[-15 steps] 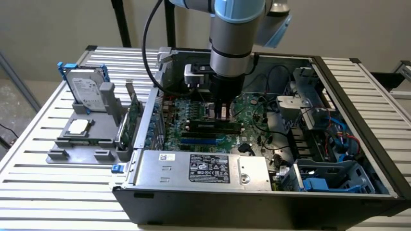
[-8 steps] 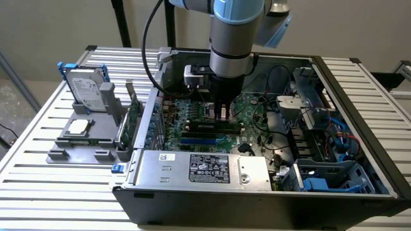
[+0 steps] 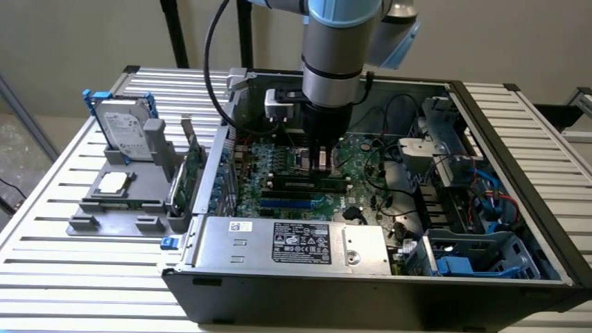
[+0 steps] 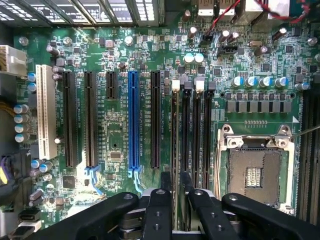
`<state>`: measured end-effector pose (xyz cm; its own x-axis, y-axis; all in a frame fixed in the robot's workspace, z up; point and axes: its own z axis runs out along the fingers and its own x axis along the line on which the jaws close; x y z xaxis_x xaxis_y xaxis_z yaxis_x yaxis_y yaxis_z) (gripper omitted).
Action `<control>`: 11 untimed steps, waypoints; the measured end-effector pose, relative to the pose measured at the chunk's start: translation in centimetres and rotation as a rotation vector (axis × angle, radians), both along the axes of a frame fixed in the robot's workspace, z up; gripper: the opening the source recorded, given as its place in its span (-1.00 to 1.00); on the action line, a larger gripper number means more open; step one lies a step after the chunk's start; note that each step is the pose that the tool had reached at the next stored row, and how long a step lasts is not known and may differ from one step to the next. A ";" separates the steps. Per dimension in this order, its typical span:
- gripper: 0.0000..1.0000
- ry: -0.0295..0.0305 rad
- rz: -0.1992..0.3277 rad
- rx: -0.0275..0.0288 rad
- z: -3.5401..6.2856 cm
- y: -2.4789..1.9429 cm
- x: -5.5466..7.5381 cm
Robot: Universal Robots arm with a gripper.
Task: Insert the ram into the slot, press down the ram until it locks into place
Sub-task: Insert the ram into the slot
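Note:
The ram (image 3: 306, 183), a thin green stick with black chips, stands edge-up in a black memory slot (image 4: 174, 87) on the motherboard inside the open computer case. In the wrist view the ram (image 4: 175, 135) runs edge-on along the outermost of several parallel black slots, nearest the expansion sockets. The other memory slots (image 4: 198, 135) beside it hold nothing. My gripper (image 3: 320, 168) reaches straight down onto the stick's middle. Its black fingertips (image 4: 165, 182) sit close on either side of the ram's top edge, but the gripper (image 4: 176, 182) is still part open, not shut on it.
A bright blue socket (image 4: 133, 120) and black expansion sockets lie beside the memory slots; the silver-framed processor socket (image 4: 255, 170) is on the other side. The power supply (image 3: 291, 243) borders the board in front. Outside the case, a hard drive (image 3: 125, 128) and an expansion card (image 3: 190, 173) stand on a grey fixture (image 3: 116, 201).

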<state>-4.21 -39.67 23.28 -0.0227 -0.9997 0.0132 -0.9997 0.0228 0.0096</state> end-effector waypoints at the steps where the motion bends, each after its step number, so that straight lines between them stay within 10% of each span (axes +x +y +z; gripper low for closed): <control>1: -0.57 0.0009 0.000 0.0000 0.37 0.00 0.0; 11: -0.79 0.0046 0.000 0.0000 1.03 0.00 0.0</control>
